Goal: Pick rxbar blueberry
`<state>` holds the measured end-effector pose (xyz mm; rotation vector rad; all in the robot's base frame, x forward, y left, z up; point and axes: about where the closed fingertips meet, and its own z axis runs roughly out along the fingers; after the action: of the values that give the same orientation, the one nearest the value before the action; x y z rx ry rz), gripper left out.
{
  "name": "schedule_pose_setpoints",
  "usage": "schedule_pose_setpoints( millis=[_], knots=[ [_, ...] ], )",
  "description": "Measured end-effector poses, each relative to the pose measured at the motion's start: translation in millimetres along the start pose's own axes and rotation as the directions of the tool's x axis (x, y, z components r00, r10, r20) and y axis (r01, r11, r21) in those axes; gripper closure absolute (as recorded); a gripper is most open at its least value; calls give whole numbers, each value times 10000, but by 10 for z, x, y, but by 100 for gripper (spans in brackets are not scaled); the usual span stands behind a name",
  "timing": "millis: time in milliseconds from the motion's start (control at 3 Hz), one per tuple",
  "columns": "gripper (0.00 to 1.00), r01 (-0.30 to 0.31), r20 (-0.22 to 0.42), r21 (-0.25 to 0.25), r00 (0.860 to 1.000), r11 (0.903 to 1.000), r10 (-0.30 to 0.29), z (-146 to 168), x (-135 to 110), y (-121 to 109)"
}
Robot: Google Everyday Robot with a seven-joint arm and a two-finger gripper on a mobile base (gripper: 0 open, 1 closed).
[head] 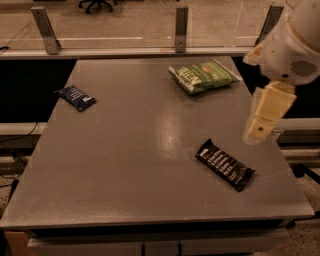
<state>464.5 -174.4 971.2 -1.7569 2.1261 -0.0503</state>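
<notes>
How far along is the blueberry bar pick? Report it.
Done: nothing; the blue bar lies untouched at the far left of the table. In hand: the tool hovers at the right edge, near the black bar. Left: cross over, grasp, lift.

Far left on table (pixel 125 165), rxbar blueberry (pixel 76 97); hand (pixel 261 129) apparently above right edge.

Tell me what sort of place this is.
Likely an office or lab: a grey table holds the rxbar blueberry, a green chip bag and a black bar; a glass barrier on metal posts stands behind, an office chair base beyond. The pincer hangs over the table's right edge.
</notes>
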Motion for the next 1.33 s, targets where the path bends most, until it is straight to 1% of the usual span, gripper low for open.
schedule_pose_setpoints(
  millis=[333, 667, 1000, 1333],
  knots=[
    [0, 807, 1229, -194, 9894, 9966, -777, 429, -729, -80],
    [0, 1467, 2544, 57, 9564, 9892, -1433, 692, -1599, -163],
    [0, 1464, 2535, 54, 9567, 9892, -1430, 689, -1594, -161],
    [0, 1429, 2668, 129, 9534, 9896, -1412, 702, -1645, -179]
  ],
)
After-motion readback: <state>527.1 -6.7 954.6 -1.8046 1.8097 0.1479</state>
